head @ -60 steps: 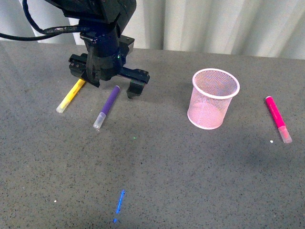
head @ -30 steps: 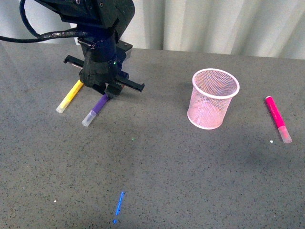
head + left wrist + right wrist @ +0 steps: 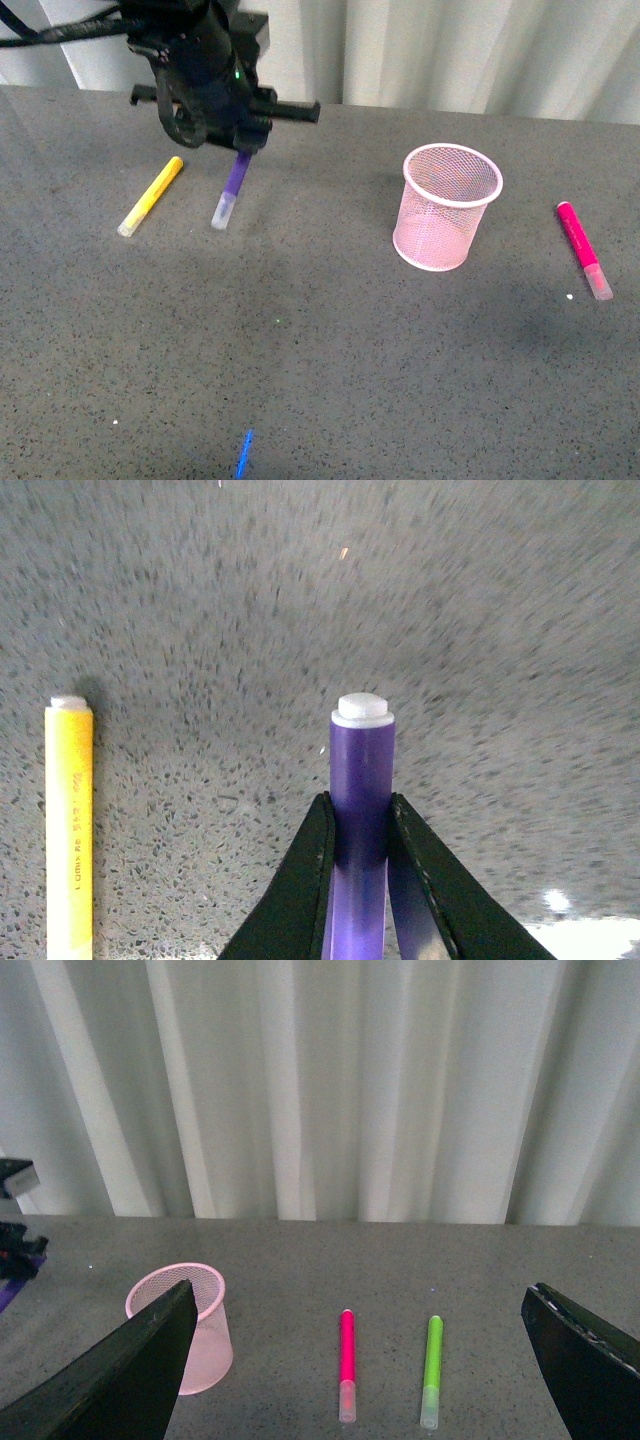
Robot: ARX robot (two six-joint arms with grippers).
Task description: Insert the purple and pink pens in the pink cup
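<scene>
Left hand (image 3: 238, 150): jaws are closing tight on the dark purple marker with the clear cap (image 3: 230, 190). In the wrist view the two black fingers (image 3: 300, 880) are pressing the barrel from both sides, and the white end (image 3: 361, 708) is sticking out past the fingertips. The marker is hanging tilted from the hand, cap end lowest. We cannot tell whether the cap is touching the grey speckled desk (image 3: 330, 360).

Yellow marker with a clear cap (image 3: 150, 195) is lying flat on the desk, near the left hand on its left side.

Light pink wire-mesh cup (image 3: 440, 225) is standing upright, well apart from the left hand, off to its right. Magenta-pink marker (image 3: 582, 250) is lying on the desk further right again, beyond the cup.

Right hand (image 3: 357, 1288): jaws are spreading wide, gripping nothing. Out in front of it we are seeing the cup, the pink marker and a green marker (image 3: 431, 1370), the two markers lying side by side, apart.
</scene>
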